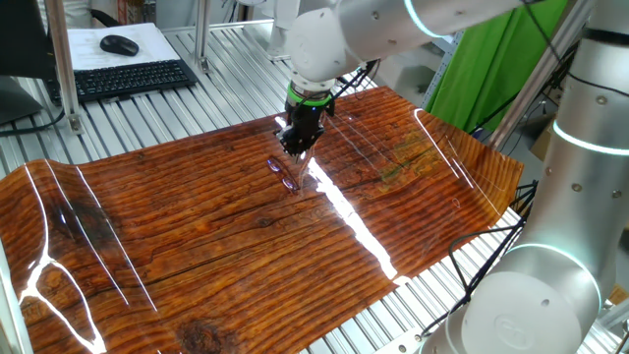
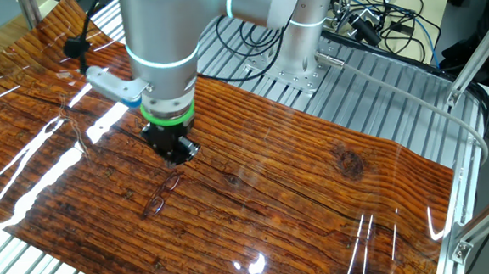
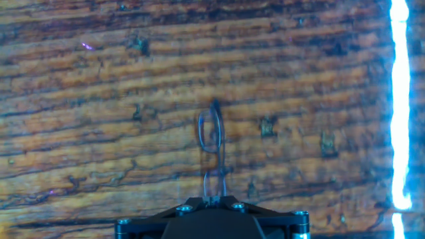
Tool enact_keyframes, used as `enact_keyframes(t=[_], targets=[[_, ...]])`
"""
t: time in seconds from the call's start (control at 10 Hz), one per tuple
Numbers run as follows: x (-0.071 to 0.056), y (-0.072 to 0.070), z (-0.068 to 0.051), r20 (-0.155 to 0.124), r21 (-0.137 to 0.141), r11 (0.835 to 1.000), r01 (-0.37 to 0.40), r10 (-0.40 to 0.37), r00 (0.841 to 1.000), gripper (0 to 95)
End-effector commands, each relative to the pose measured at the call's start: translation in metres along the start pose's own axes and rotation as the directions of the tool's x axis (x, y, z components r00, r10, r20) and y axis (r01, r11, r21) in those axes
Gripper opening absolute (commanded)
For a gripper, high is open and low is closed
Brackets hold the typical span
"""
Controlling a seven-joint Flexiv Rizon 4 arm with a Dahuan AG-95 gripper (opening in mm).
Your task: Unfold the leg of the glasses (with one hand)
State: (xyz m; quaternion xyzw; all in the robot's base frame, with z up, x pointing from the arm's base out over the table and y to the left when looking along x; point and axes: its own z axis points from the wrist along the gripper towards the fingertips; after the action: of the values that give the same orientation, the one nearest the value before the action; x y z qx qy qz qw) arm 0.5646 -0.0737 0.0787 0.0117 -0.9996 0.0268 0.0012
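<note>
Hand view shows the glasses point(image 3: 212, 149) flat on the wood-grain mat point(image 3: 99, 79), dead ahead of the gripper point(image 3: 214, 202). Fingers are pressed together, nothing held. From the fixed views the tips hang just beside the tiny frame, low over it. Looks like the approach step; next calls for nudging a closed tip under the folded leg, gently.

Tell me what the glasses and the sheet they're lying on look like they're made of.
The glasses: thin dark wire, probably metal, with small purplish glinting lenses. The sheet: wood-grain print with a glossy, likely plastic surface, judging by its mirror-bright streaks and curled edges.
</note>
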Motion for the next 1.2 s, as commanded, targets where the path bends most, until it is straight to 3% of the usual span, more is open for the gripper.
enact_keyframes(t=[0.1, 0.3, 0.5, 0.8, 1.0, 1.2], targets=[[-0.014, -0.007, 0.003, -0.007, -0.009, 0.999, 0.048, -0.048, 0.999, 0.0], [-0.022, -0.008, 0.011, -0.006, -0.022, 0.998, 0.061, -0.061, 0.998, 0.0], [-0.023, -0.006, 0.021, -0.025, -0.041, 0.998, 0.049, -0.050, 0.998, 0.0], [-0.022, -0.003, 0.027, -0.057, -0.043, 0.998, 0.041, -0.044, 0.997, 0.0], [-0.024, 0.003, 0.038, -0.067, -0.031, 0.999, 0.031, -0.033, 0.997, 0.0], [-0.025, 0.007, 0.037, -0.071, -0.047, 0.999, 0.022, -0.026, 0.997, 0.0]])
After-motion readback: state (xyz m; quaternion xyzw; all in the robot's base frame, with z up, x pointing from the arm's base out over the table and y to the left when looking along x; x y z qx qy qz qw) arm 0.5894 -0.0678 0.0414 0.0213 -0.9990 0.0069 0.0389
